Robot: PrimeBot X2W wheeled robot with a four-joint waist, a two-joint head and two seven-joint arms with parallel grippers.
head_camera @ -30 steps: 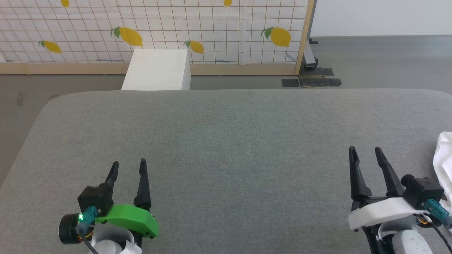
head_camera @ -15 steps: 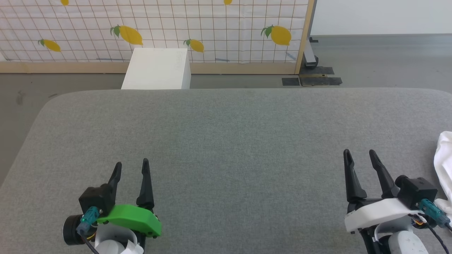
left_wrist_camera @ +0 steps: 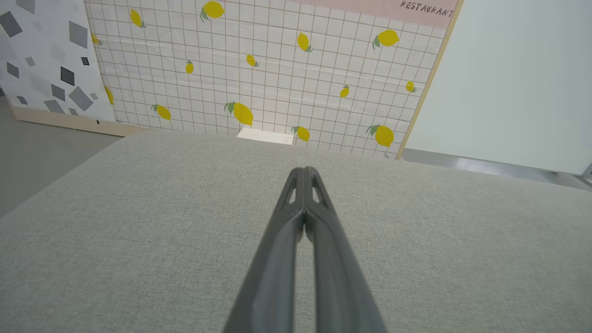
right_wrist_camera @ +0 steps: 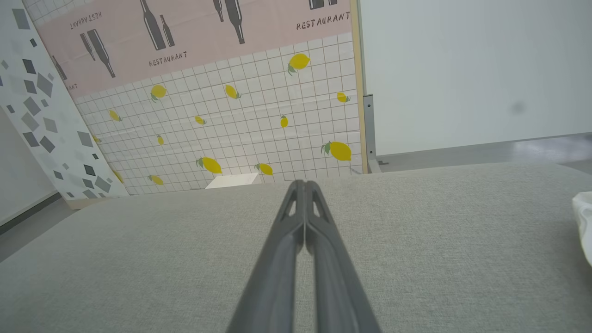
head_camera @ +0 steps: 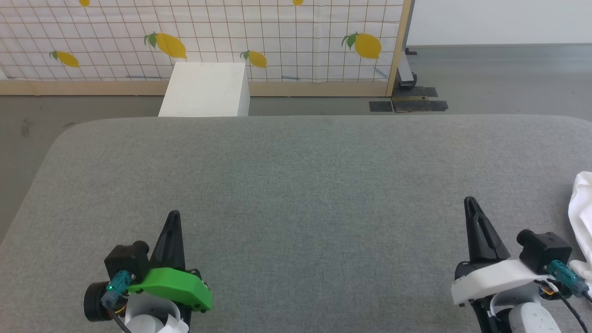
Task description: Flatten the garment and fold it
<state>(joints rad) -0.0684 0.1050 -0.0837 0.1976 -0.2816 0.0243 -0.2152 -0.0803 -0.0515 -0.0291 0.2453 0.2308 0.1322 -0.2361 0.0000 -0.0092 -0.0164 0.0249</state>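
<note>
The garment is a bunched white cloth at the far right edge of the grey table, mostly cut off by the frame; a corner of the garment also shows in the right wrist view. My right gripper stands just left of it, apart from it, shut on nothing. At the lower left my left gripper is shut too, with nothing in it. The wrist views show each pair of fingertips pressed together, left gripper and right gripper, above bare table fabric.
A white box stands on the floor beyond the table's far edge. Behind it runs a lemon-patterned partition with a wooden frame. Grey floor lies to the left and the far right.
Both grippers have closed from open to shut, on nothing. The arms have hardly moved and the garment lies as before.
</note>
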